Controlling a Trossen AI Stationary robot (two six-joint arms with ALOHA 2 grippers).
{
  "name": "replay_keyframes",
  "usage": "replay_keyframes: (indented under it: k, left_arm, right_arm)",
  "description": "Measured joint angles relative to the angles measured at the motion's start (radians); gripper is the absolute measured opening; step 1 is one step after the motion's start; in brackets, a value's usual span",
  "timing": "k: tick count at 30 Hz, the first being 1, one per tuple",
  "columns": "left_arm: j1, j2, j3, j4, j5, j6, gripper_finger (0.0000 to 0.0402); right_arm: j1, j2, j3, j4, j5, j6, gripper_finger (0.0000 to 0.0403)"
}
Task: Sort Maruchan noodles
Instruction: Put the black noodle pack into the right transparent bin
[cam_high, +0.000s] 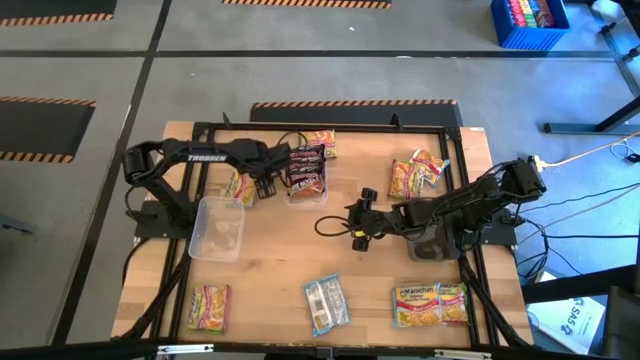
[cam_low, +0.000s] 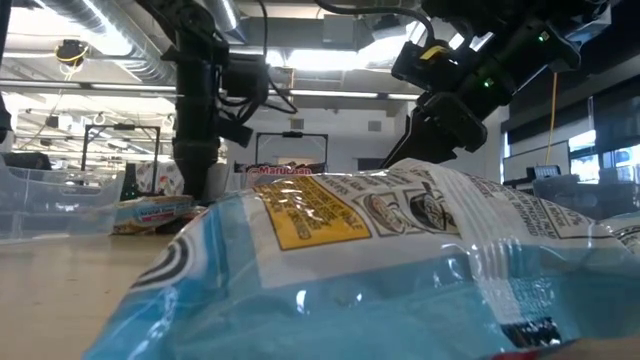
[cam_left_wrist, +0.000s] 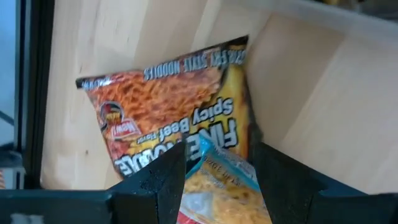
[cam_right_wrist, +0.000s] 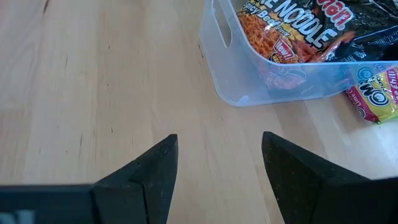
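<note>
Maruchan noodle packets lie scattered on the wooden table. A clear bin (cam_high: 292, 193) at the far middle holds dark maroon packets (cam_right_wrist: 292, 31). My left gripper (cam_left_wrist: 217, 158) hangs open and points down, just left of that bin, over an orange-red packet (cam_left_wrist: 168, 106) with a yellow packet (cam_left_wrist: 217, 186) on top of it. Its fingers stand on either side of the yellow packet's end. My right gripper (cam_right_wrist: 219, 140) is open at mid-table (cam_high: 357, 225), over bare wood, pointing at the bin.
An empty clear bin (cam_high: 215, 230) stands left of centre. More packets lie at the far edge (cam_high: 320, 140), the far right (cam_high: 415, 175), the near left (cam_high: 208, 305) and the near right (cam_high: 430, 305). A light blue one (cam_high: 327, 303) lies at the near middle. A black frame (cam_high: 300, 128) rims the table.
</note>
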Motion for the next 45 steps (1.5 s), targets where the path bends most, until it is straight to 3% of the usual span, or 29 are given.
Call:
replay_keyframes:
  k: [13,24,31,38,45]
  left_arm:
    - [0.012,0.0,-0.098,0.007,-0.017,0.053,0.0181]
    - [0.016,0.0,-0.106,-0.15,-0.156,0.01,0.0181]
    - [0.043,0.0,-0.106,-0.219,-0.167,-0.008,0.0181]
    - [0.058,-0.001,-0.059,-0.113,-0.163,-0.024,0.0181]
    - [0.159,-0.005,-0.042,0.065,-0.107,-0.009,0.0181]
  right_arm:
    - [0.0,0.0,0.0,0.0,0.0,0.0,0.0216]
    - [0.0,0.0,0.0,0.002,0.0,0.0,0.0216]
    - [0.0,0.0,0.0,0.002,0.0,0.0,0.0216]
    - [0.0,0.001,0.0,0.002,0.0,0.0,0.0216]
    - [0.0,0.001,0.0,0.001,0.0,0.0,0.0216]
